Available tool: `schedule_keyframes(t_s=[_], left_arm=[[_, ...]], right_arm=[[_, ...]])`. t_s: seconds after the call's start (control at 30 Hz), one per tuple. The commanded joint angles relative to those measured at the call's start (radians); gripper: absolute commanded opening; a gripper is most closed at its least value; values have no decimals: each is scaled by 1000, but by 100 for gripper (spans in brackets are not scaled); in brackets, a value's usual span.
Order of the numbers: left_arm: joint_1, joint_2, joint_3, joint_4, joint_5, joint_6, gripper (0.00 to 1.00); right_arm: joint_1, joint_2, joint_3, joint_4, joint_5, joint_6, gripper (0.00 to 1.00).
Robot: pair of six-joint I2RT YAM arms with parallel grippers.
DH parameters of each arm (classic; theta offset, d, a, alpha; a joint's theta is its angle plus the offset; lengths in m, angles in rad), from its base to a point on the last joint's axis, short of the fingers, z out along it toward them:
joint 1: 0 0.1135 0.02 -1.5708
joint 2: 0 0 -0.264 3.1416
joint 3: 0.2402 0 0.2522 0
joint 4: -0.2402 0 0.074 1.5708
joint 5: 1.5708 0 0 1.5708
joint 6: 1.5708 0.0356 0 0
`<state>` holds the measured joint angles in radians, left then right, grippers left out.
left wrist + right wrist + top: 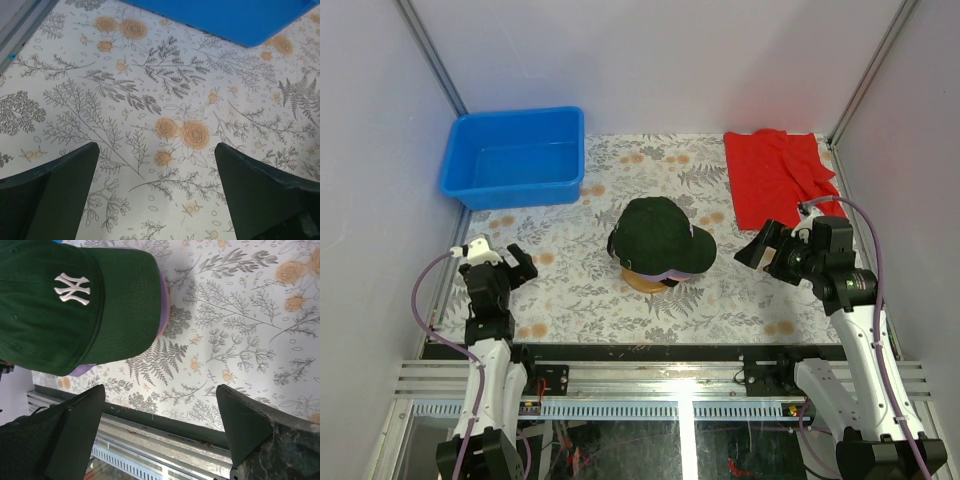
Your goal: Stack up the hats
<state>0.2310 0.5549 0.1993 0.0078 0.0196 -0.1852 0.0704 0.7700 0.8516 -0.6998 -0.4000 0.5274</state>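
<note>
At the near edge of the table [580,300], just beyond the metal rail [660,352], both arms reach forward over the flowered surface. The left gripper [515,258] hovers low on the left side, its fingers [55,190] spread wide with only bare patterned tabletop between them. It holds nothing and is well apart from the hats. The right gripper [760,245] sits on the right side at about the same depth, pointing toward the middle. Its fingers [260,425] are also spread wide and hold nothing; its own camera looks down past them at the table's near edge and the rail.

Between the two arms, in the middle of the table, the stack of hats [660,238] rests on a round wooden stand [642,282], just left of the right gripper and not touched by it. The dark green hat [65,305] is on top, with a white emblem [72,288] on its front and its brim pointing toward the right arm. A lavender hat [82,371] peeks out from under its edge, and a thin pink rim [165,292] shows along the brim. Any hats lower in the stack are hidden.

Farther back, a red cloth [780,175] lies rumpled at the far right. A blue tub [515,155] stands at the far left corner.
</note>
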Motion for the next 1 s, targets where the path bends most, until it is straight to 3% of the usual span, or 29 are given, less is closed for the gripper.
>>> schedule_keyframes(t_s=[0.0, 0.13, 0.23, 0.3, 0.37, 0.43, 0.6, 0.87, 0.97], left_arm=[[0, 7, -46, 291, 21, -16, 100], [-1, -18, -65, 311, 93, -43, 100], [0, -50, 11, 84, 110, 73, 100], [-1, -74, -14, 95, 102, 104, 100], [2, -73, -43, 136, 29, 39, 100], [-1, -51, -119, 205, 109, 47, 100], [0, -106, -194, 270, 135, 56, 100], [-21, -388, -307, 211, 76, 44, 100], [-22, -369, -303, 217, 72, 43, 100]], right_arm=[[4, 27, 26, -35, 117, -21, 100], [4, 81, 33, -20, 75, -58, 100], [5, 119, 52, -8, 9, -63, 100], [5, 124, 57, 8, -1, -58, 99], [5, 119, 63, 22, 16, -58, 99], [4, 106, 55, 42, 27, -63, 100], [4, 24, -14, 116, 165, -96, 100], [5, -84, -141, 330, 367, -303, 99], [5, -87, -240, 434, 371, -388, 99]])
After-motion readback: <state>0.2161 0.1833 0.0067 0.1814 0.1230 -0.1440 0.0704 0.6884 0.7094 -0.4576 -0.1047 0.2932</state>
